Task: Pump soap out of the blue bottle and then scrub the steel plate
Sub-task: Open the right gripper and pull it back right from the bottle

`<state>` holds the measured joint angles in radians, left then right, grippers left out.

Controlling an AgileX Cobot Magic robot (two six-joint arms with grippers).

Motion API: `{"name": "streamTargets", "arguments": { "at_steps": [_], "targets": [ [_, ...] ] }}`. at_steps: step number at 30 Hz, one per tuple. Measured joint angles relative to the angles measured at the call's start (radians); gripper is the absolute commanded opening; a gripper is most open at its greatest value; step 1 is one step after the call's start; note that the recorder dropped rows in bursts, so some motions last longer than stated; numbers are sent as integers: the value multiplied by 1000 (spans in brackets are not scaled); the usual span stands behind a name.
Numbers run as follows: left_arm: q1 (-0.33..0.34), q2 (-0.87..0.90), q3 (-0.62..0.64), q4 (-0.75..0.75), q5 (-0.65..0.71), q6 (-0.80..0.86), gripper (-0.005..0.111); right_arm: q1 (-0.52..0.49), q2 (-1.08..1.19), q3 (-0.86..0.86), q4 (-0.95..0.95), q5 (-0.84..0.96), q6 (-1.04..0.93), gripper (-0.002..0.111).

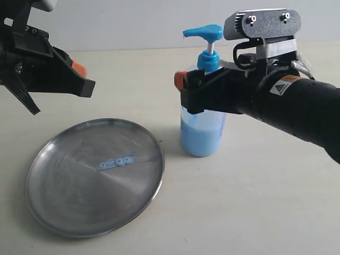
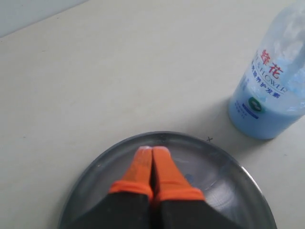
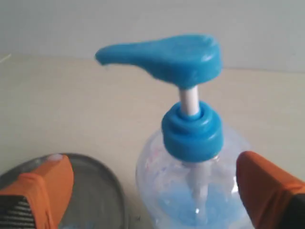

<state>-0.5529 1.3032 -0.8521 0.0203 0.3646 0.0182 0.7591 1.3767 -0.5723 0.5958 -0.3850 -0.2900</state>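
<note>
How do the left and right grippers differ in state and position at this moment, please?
The left gripper is shut, its orange fingers pressed together; the right gripper is open, spread wide. The left gripper hovers over the steel plate holding nothing; the right gripper straddles the blue bottle below its collar, one finger clearly apart from it. Both have orange tips on black bodies.

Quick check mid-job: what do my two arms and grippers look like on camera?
The left gripper and right gripper both have black wedge-shaped fingers capped with orange pads. The right arm is black, with a yellow warning-triangle label and a silver-grey camera housing on a white bracket, plus a black cable loop.
</note>
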Motion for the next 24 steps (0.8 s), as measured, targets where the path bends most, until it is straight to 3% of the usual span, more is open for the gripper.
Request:
{"name": "streamTargets", "arguments": {
  "at_steps": [4, 15, 19, 24],
  "targets": [
    [0, 0, 0, -9, 0, 0, 0, 0, -69, 0, 4, 186, -75, 75],
    [0, 0, 4, -20, 11, 0, 0, 0, -269, 0, -43, 560, -149, 29],
    [0, 0, 27, -20, 7, 0, 0, 0, -311, 0, -190, 713, -84, 17],
    [0, 0, 60, -20, -18, 15, 0, 0, -329, 0, -524, 885, 198, 5]
  ]
}}
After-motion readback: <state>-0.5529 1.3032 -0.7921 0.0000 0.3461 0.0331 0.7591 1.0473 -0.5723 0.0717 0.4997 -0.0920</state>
